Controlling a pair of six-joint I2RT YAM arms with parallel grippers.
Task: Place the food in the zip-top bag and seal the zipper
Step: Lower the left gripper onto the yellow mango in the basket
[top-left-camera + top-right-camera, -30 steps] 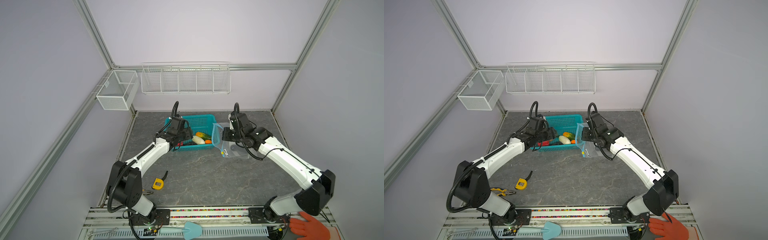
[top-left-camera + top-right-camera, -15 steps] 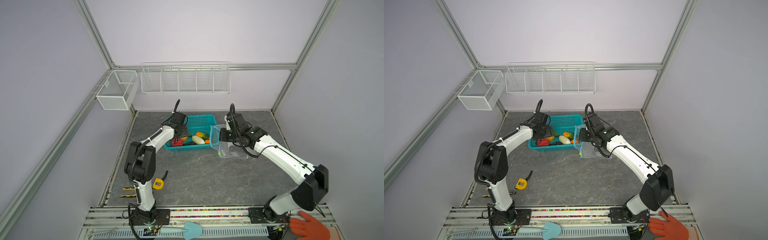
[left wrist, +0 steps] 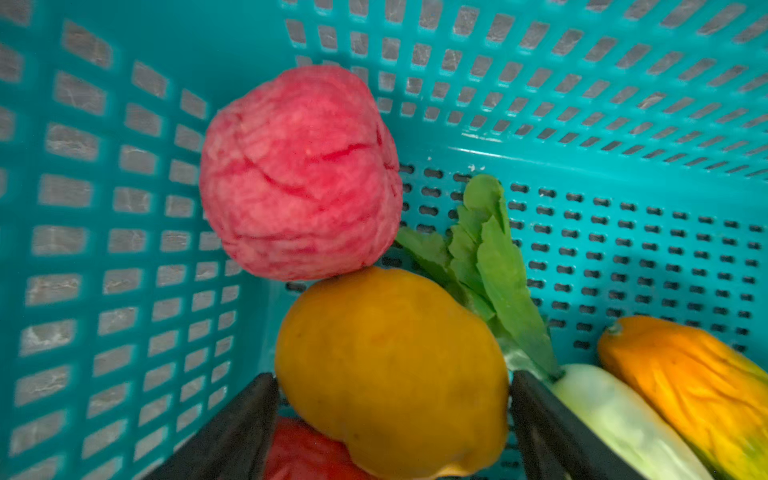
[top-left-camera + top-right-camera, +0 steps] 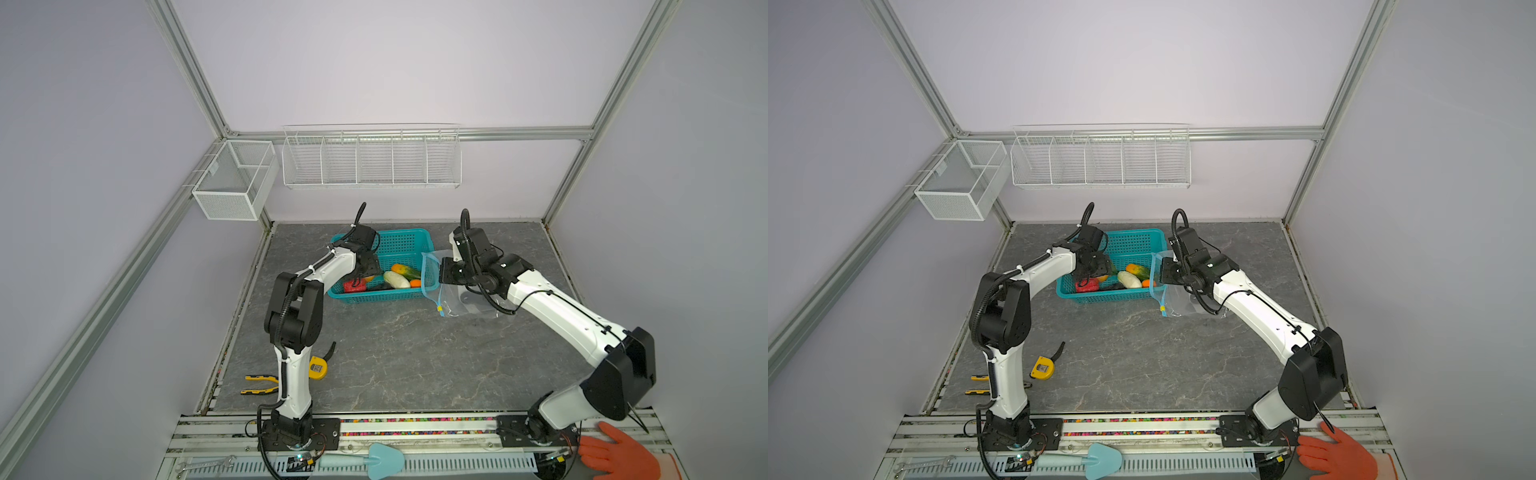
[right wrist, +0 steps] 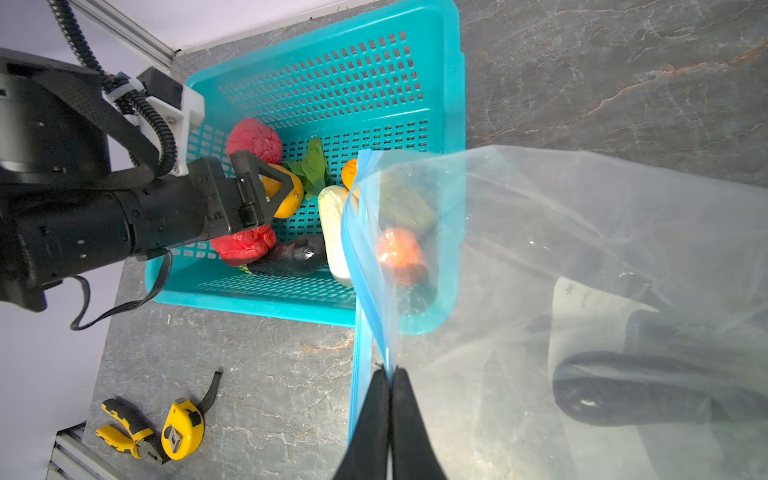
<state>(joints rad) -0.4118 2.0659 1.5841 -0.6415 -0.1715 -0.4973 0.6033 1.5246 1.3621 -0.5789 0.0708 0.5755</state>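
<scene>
While the right gripper (image 5: 389, 399) clamps the zipper (image 5: 360, 365) of the zip-top bag (image 5: 582, 232) beside the teal basket (image 5: 449, 104), the left gripper (image 3: 392, 376) straddles a yellow mango (image 3: 374, 332) inside, jaws apart. Pickup step; next, squeeze and lift.

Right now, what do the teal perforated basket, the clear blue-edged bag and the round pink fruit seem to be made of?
Teal perforated basket: rigid moulded plastic, glossy, regular slots.
Clear blue-edged bag: thin plastic film, see-through, creased.
Round pink fruit: probably foam or soft plastic, matte, grainy grooved skin.
</scene>
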